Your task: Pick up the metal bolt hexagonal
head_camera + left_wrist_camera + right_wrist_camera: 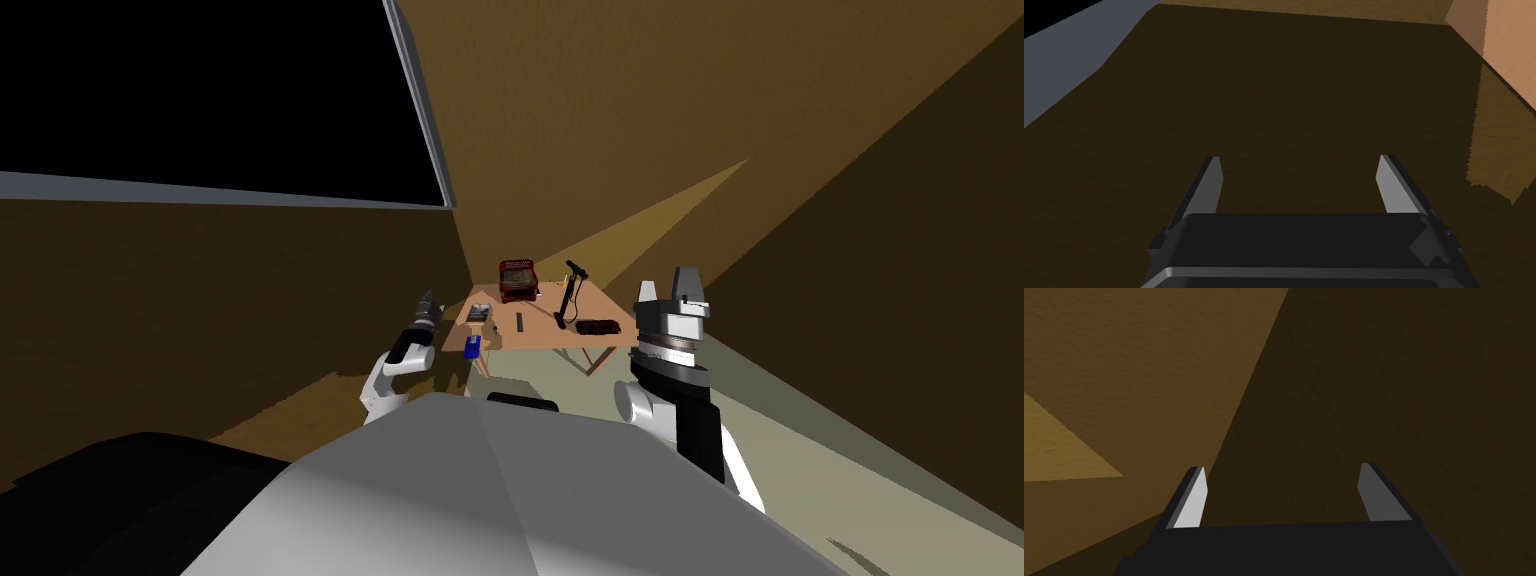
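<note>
A small wooden table [600,305] stands far ahead in the room's corner. On it lies a slim grey piece [519,322], likely the bolt, too small to make out its shape. My left gripper [428,297] is raised short of the table's left side. In the left wrist view, this left gripper [1300,159] is open and empty, facing a brown wall with the table's corner [1504,45] off to one side. My right gripper [667,280] is held up to the right of the table. The right wrist view shows it [1281,467] open and empty.
Also on the table are a red boxy instrument [518,280], a dark stand [570,295], a flat dark bar [600,327], a grey booklet [479,312] and a blue item [472,346]. Pale floor [800,430] leads to the table between brown walls. A black area [200,90] is upper left.
</note>
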Available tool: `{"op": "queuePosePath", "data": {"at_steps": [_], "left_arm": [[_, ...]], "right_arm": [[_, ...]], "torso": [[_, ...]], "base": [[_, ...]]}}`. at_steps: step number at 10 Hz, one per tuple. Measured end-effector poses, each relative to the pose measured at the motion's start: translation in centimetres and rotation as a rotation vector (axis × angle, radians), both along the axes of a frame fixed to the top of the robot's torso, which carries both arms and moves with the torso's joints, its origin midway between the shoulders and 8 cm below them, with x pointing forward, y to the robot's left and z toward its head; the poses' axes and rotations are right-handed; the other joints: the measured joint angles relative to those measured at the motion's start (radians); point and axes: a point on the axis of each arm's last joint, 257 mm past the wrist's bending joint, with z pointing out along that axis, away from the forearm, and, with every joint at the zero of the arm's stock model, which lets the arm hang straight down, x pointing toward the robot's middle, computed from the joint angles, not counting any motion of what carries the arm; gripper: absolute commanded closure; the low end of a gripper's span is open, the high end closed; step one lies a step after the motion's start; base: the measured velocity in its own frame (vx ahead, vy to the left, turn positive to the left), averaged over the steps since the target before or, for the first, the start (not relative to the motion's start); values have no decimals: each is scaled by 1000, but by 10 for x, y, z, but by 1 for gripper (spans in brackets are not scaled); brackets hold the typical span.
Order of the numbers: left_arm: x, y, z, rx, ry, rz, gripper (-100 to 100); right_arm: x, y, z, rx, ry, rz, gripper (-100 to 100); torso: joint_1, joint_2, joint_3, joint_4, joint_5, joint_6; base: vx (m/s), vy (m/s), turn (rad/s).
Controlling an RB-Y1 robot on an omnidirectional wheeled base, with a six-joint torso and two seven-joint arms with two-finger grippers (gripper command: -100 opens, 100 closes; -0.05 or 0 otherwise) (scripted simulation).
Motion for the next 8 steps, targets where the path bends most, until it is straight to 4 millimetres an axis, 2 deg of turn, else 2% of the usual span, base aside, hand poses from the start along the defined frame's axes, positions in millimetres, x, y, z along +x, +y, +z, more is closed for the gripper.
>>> {"op": "queuePosePath", "data": {"at_steps": [4, 7, 8], "left_arm": [[-1, 20, -27, -72, 86, 42, -100], [1, 31, -55, -135, 164, 74, -100], [-1, 40, -64, -159, 191, 89, -100]], "right_arm": [[0, 0, 0, 0, 0, 0, 0], [0, 0, 0, 0, 0, 0, 0], [0, 0, 0, 0, 0, 0, 0]], "torso": [[0, 0, 0, 0, 0, 0], [0, 0, 0, 0, 0, -1], [0, -1, 0, 0, 0, 0]], "base": [[-8, 13, -203], [-3, 11, -241], [-3, 16, -133]]}}
